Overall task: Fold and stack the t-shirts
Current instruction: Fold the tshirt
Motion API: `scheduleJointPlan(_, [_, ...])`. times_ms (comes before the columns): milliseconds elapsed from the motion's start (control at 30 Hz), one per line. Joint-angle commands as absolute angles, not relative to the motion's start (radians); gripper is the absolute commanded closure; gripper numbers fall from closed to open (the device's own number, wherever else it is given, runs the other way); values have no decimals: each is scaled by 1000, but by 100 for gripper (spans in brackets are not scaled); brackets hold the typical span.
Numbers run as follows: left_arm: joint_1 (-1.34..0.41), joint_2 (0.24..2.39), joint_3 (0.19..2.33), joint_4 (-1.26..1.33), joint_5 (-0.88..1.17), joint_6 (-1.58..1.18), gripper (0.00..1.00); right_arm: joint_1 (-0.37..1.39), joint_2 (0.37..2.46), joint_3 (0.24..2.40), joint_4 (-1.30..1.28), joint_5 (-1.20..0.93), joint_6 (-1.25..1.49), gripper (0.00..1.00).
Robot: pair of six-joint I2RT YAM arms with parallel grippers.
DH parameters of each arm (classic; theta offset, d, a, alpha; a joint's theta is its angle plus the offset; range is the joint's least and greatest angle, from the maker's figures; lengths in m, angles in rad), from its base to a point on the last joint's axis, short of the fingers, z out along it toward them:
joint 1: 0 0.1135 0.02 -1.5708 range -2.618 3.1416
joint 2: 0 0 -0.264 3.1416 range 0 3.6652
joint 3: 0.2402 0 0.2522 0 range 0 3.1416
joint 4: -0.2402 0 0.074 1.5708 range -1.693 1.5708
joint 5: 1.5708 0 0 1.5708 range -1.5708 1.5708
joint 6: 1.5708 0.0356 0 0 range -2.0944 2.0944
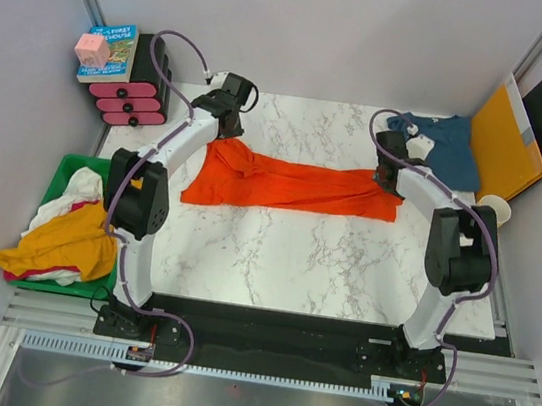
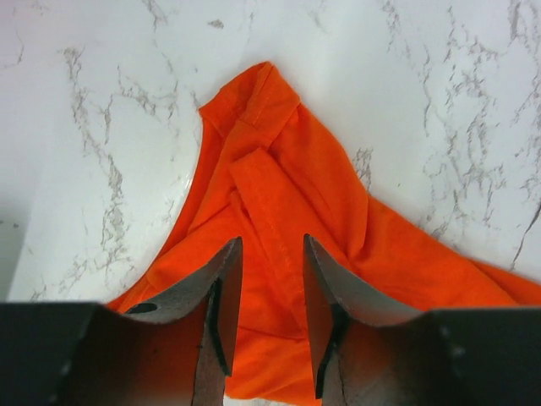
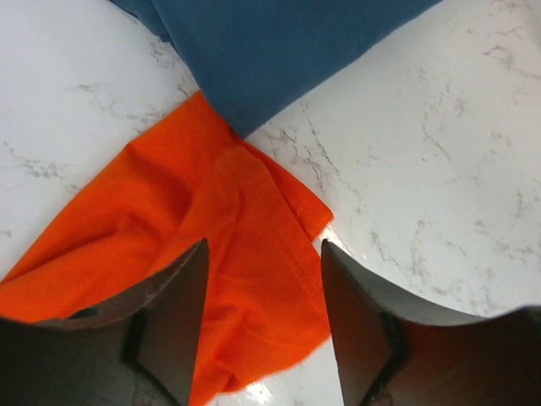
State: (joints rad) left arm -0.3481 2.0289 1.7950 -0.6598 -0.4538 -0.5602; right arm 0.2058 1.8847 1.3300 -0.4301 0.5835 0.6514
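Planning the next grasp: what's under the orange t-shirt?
Mostly the marble table shows around the orange t-shirt. Its bunched folds hide its lower layers. Its right corner meets the blue t-shirt; whether it tucks beneath is unclear.

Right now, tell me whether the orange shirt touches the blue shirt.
Touching. Right wrist view: a corner of the orange shirt meets the blue shirt, no gap.
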Motion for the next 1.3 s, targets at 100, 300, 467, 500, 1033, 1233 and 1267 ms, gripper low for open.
scheduleJointPlan(100, [-383,1806,1582,-669,-463,-632,57,222,1641,1131,-394,534,675,37])
scheduleJointPlan(300, [-413,1787,1405,-643,-394,-699,67,239,1652,1025,-302,468,693,47])
scheduleJointPlan(467, [-413,1818,1361,-618,-359,-745,69,250,1758,1092,-304,471,699,49])
scheduleJointPlan(500, [-413,1827,1361,-617,-357,-747,69,250,1772,1098,-325,472,706,49])
scheduleJointPlan(1033, [-333,1847,1252,-663,-310,-796,72,181,1701,916,-509,433,813,49])
scheduleJointPlan(1233, [-314,1842,1209,-675,-295,-802,73,166,1695,894,-545,426,804,48])
scheduleJointPlan(1267, [-314,1839,1204,-675,-293,-805,73,167,1701,893,-551,426,802,48])
